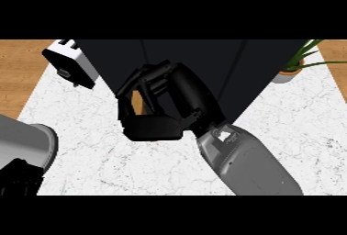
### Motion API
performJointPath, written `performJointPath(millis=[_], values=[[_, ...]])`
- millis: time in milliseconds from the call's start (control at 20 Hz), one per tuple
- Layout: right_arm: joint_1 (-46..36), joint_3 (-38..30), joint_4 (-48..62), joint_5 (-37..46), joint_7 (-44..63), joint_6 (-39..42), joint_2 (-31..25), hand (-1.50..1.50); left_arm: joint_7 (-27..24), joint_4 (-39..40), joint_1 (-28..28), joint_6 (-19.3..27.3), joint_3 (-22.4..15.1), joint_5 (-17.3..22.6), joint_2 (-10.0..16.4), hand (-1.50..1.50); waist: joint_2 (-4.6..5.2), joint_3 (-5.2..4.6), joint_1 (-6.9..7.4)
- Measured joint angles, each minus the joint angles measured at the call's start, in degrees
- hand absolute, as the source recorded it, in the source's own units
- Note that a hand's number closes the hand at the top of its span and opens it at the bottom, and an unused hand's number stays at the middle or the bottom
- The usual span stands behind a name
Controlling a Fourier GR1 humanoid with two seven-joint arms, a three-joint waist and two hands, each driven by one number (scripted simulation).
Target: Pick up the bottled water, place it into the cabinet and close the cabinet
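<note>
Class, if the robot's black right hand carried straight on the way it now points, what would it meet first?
The dark cabinet: the black right hand points up and left at its front panels. Whether they touch already is unclear from above.

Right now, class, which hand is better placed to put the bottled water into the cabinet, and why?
Right. The right hand is in front of the dark cabinet, fingers curled round a tan sliver, probably the bottled water. The left hand sits low at the view's lower-left corner, away from it.
</note>
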Motion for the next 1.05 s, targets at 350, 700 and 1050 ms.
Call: performJointPath(millis=[350,700,1050], values=[[-4.3,-6.3,14.2,-5.6,-10.1,11.5,0.5,1.50,0.7,-0.3,1.4,-2.0,2.5,0.9,0.3,1.50,-1.69,-0.14,-0.43],[-5.8,-7.1,19.2,-7.5,-15.7,18.7,-0.4,1.50,0.9,-1.0,2.0,-3.3,2.8,0.5,0.6,1.50,-2.49,-0.63,0.63],[-7.1,-7.3,22.1,-8.0,-19.5,23.1,-1.3,1.50,1.7,-1.1,0.1,-2.8,3.0,0.5,0.3,1.50,-2.50,-1.01,0.88]])
